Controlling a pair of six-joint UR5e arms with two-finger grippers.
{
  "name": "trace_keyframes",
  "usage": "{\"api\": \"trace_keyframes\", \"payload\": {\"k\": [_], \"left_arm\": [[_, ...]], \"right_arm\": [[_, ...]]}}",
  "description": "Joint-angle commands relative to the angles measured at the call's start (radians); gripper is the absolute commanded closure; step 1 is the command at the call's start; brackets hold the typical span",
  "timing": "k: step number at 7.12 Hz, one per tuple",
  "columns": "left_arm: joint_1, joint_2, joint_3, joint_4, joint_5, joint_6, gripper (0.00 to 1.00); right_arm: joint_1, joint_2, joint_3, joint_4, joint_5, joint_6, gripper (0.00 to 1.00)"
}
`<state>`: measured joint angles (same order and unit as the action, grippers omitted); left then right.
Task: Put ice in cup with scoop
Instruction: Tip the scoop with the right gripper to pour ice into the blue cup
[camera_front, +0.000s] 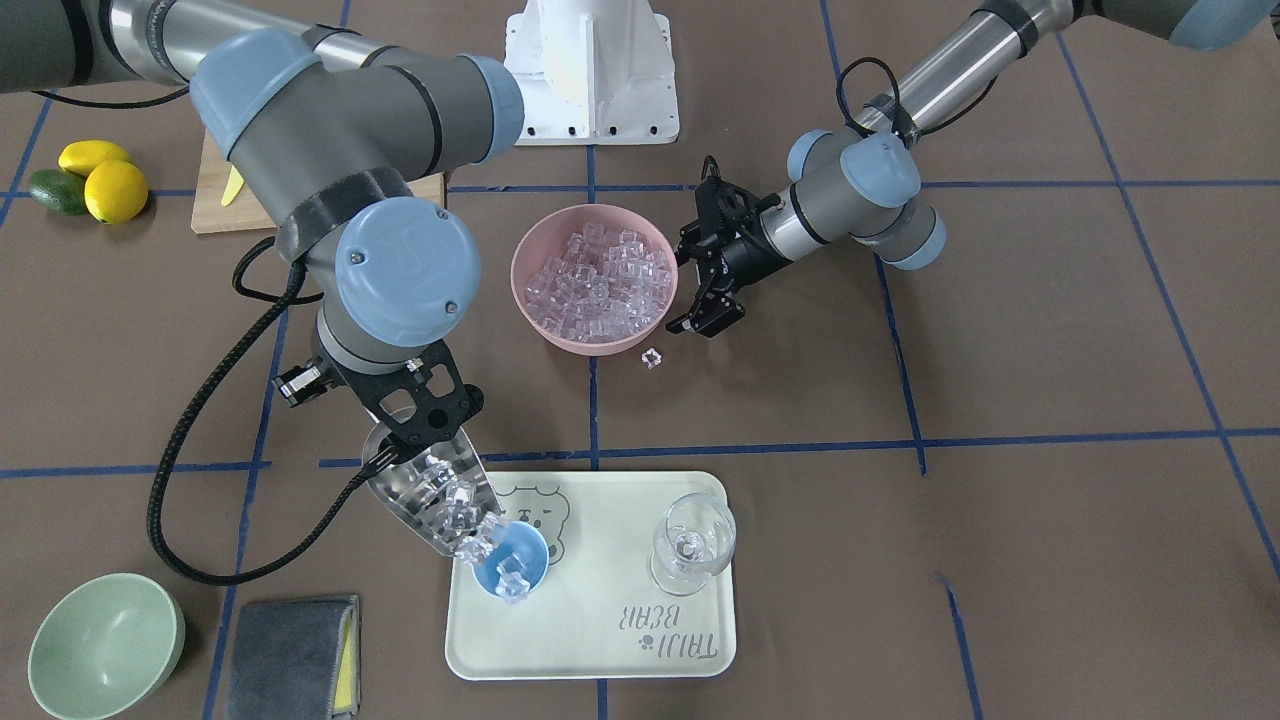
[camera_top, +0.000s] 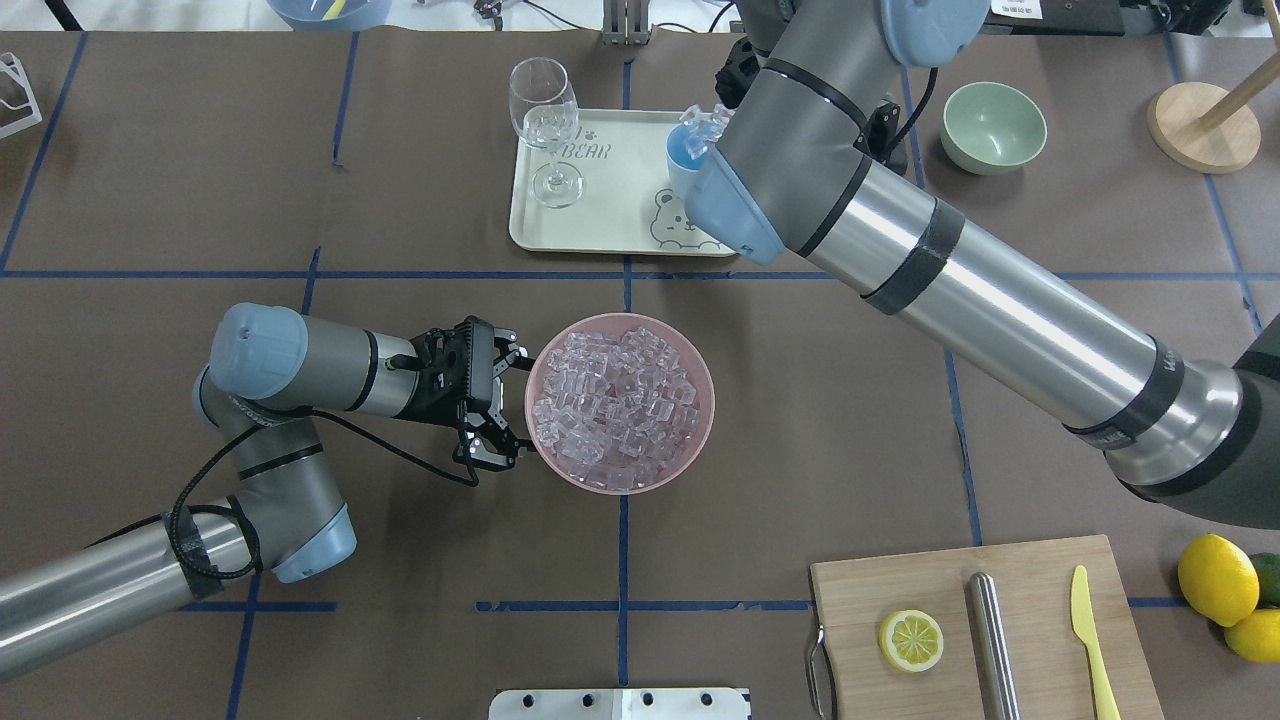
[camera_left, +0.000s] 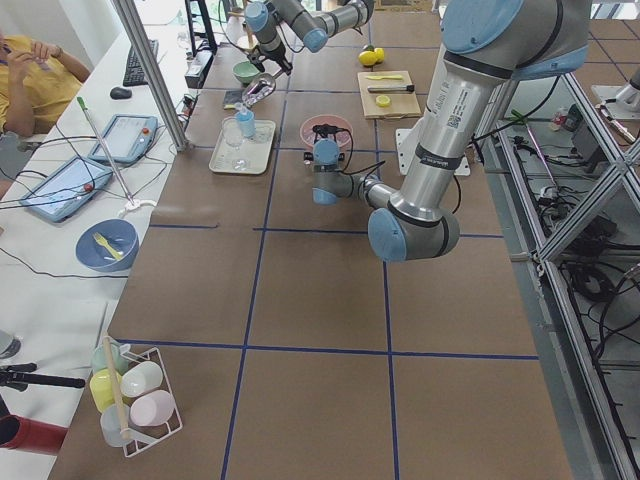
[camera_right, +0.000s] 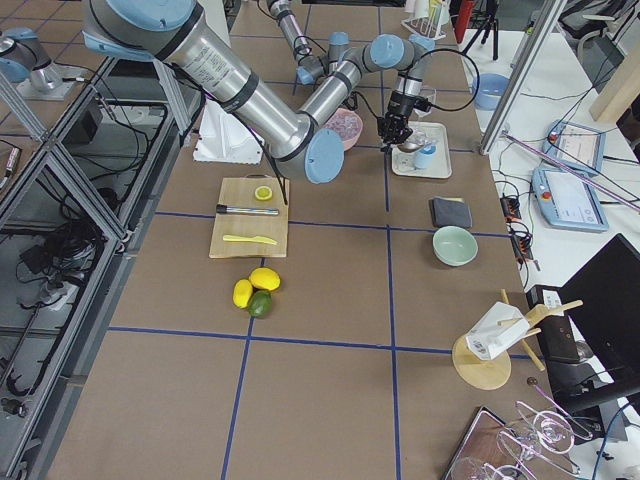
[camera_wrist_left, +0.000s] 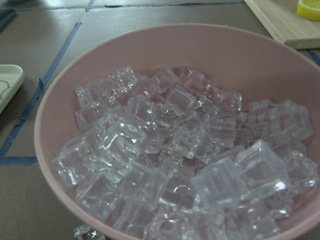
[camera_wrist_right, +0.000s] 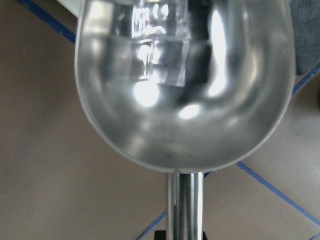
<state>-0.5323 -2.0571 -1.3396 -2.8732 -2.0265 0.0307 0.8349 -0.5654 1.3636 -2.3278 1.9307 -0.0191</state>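
My right gripper (camera_front: 420, 415) is shut on the handle (camera_wrist_right: 185, 205) of the steel scoop (camera_front: 430, 490). The scoop tilts down over the small light-blue cup (camera_front: 527, 548) on the tray. Clear ice cubes (camera_front: 445, 500) lie in the trough and spill at its lip into the cup, where some pile up (camera_front: 510, 582). The right wrist view shows the trough (camera_wrist_right: 182, 90) with a cube (camera_wrist_right: 155, 45) at its far end. My left gripper (camera_top: 512, 400) is open and empty beside the rim of the pink bowl (camera_top: 700, 440), which is full of ice (camera_wrist_left: 175, 160).
The cream tray (camera_front: 600, 640) also bears a wine glass (camera_front: 693, 545). One loose cube (camera_front: 652, 357) lies near the pink bowl. A green bowl (camera_front: 105, 645) and grey cloth (camera_front: 290, 655) sit by the tray. A cutting board (camera_top: 1040, 570) holds a steel tube (camera_top: 990, 640), lemon slice and knife.
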Motion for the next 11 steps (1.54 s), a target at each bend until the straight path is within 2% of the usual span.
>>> {"api": "trace_keyframes", "payload": {"k": [1, 4, 5, 6, 11], "left_arm": [[0.000, 0.000, 0.000, 0.000, 0.000, 0.000, 0.00], [0.000, 0.000, 0.000, 0.000, 0.000, 0.000, 0.00], [0.000, 0.000, 0.000, 0.000, 0.000, 0.000, 0.00], [0.000, 0.000, 0.000, 0.000, 0.000, 0.000, 0.00], [0.000, 0.000, -0.001, 0.000, 0.000, 0.000, 0.00]], "right_arm": [[0.001, 0.009, -0.011, -0.028, -0.006, -0.038, 1.00], [0.015, 0.021, -0.026, -0.056, -0.009, -0.105, 1.00], [0.021, 0.083, -0.120, -0.074, -0.015, -0.140, 1.00], [0.020, 0.116, -0.170, -0.087, -0.028, -0.156, 1.00], [0.021, 0.124, -0.186, -0.096, -0.032, -0.188, 1.00]]}}
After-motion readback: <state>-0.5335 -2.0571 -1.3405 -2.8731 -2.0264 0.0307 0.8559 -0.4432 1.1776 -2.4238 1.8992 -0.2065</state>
